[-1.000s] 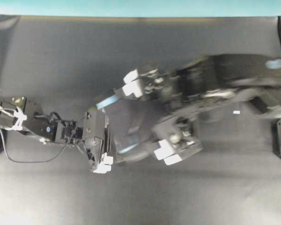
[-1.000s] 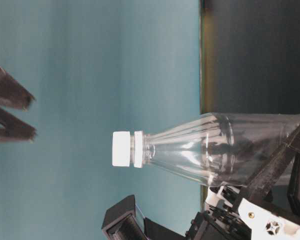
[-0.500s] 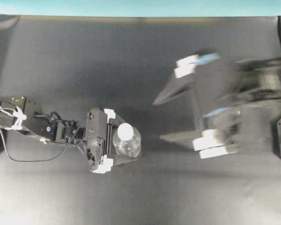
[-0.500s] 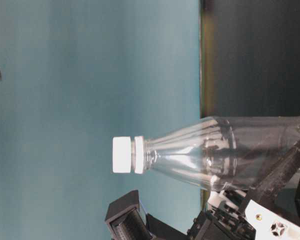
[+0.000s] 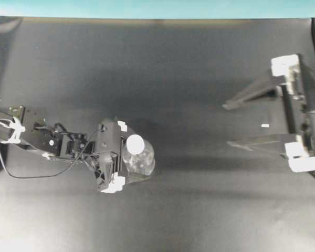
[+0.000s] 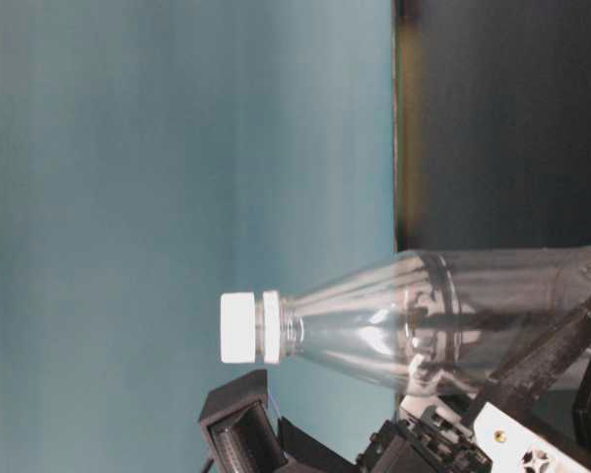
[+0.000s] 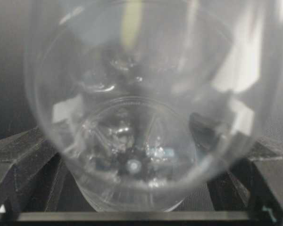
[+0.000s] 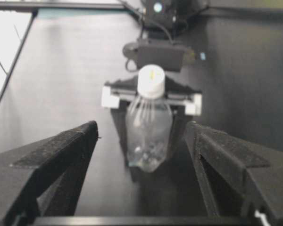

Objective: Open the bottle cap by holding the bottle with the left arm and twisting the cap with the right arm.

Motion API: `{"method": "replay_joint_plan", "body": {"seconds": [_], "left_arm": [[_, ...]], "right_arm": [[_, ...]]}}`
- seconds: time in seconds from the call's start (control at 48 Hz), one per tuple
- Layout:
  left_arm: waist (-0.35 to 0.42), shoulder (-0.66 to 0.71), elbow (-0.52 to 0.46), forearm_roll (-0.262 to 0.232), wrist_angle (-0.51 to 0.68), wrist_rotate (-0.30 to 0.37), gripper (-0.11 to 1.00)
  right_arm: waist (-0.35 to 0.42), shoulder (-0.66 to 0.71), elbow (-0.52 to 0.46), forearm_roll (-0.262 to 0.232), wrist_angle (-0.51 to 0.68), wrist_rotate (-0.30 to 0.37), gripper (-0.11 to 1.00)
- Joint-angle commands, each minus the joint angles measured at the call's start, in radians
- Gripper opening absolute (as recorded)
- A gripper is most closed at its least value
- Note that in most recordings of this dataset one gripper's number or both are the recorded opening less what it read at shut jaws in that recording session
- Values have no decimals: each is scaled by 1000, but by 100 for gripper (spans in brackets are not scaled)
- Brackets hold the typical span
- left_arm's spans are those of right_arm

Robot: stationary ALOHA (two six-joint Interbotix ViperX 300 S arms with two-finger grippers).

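The clear bottle [image 5: 143, 161] stands upright with its white cap [image 5: 135, 143] on. My left gripper [image 5: 127, 156] is shut on the bottle's body, one finger on each side. The bottle fills the left wrist view [image 7: 132, 117]. My right gripper [image 5: 227, 125] is open and empty at the far right, well apart from the bottle. In the right wrist view its fingers [image 8: 61, 155] frame the distant bottle [image 8: 148, 134] and cap [image 8: 151, 81]. In the table-level view, which is turned sideways, the bottle [image 6: 424, 310] and cap [image 6: 238, 327] show with nothing touching the cap.
A small white tape mark [image 5: 265, 126] lies on the black table [image 5: 163, 79] between the right gripper's fingers. A teal wall [image 5: 147, 8] runs along the far edge. The left arm's loose cable [image 5: 31, 176] trails at the left.
My right gripper has pulled away from over the bottle to the far right, still open. The cap has come into view, still on the bottle. The left gripper keeps its hold.
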Motion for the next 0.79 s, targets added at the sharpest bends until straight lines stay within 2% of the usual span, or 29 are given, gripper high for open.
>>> {"method": "replay_joint_plan", "body": {"seconds": [0.0,0.229,0.437,0.583,0.771], "left_arm": [[6,-20,-9,2,2,0,96],[15,-20,-21,2,3,-2,96],[23,-18,-23,2,5,8,96],[23,-20,-25,2,11,8,96],[23,-20,-20,2,17,2,96]], "right_arm": [[11,-41,25,0,-14,17,73],[3,-152,170,-2,-35,17,72],[3,-250,295,-3,-146,17,72],[3,-293,354,-3,-198,17,72],[-6,-321,394,-3,-199,18,72]]}}
